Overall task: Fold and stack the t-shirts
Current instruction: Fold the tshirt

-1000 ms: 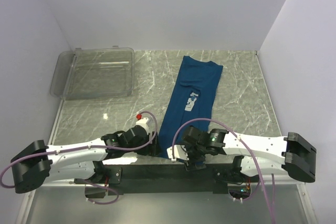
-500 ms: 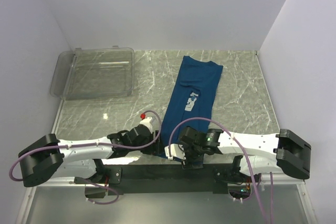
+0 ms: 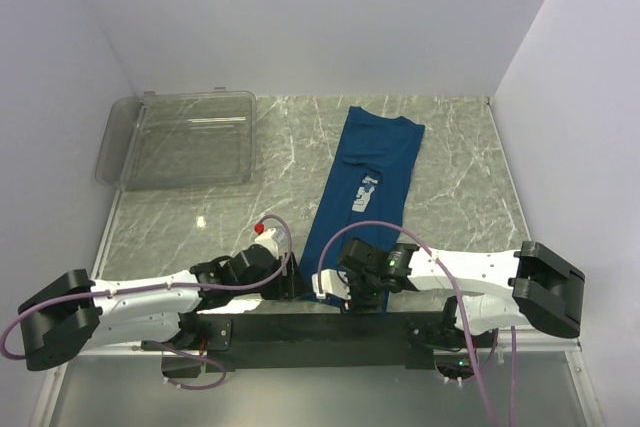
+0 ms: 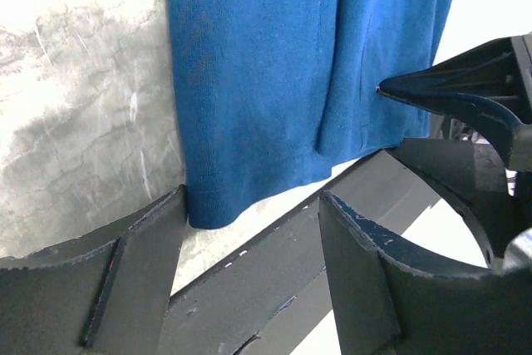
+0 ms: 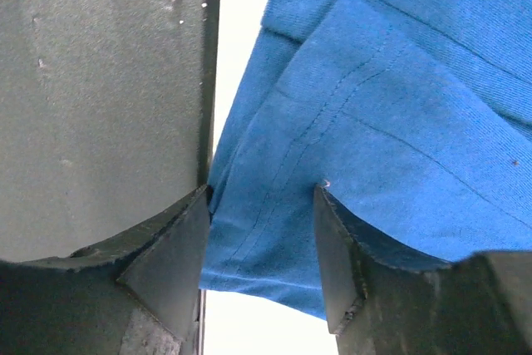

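Since a second ago the right gripper has barely moved, and the left wrist has pulled slightly toward the near edge. The t-shirt [image 3: 365,187] has not shifted.

It lies as a narrow strip running from the middle of the near edge toward the far right corner of the table [image 3: 460,187], print up. I judge the lengthwise folds done, the crosswise folds still to come, and stacking not begun. No second shirt shows.

The left gripper [image 4: 249,205] has its fingers spread with the near left corner of the hem between them, not pinched. The right gripper [image 5: 262,197] is also spread, with the layered near right corner of the blue cloth [image 5: 391,122] between its fingers.

From above, both wrists cover the near hem, so the corners show only in the wrist views. I cannot tell whether the fingers touch the table or hover above it. The print is partly folded under, and bright washed-out patches hide the table in the right wrist view. The clear bin [image 3: 180,142] sits in the far left corner.
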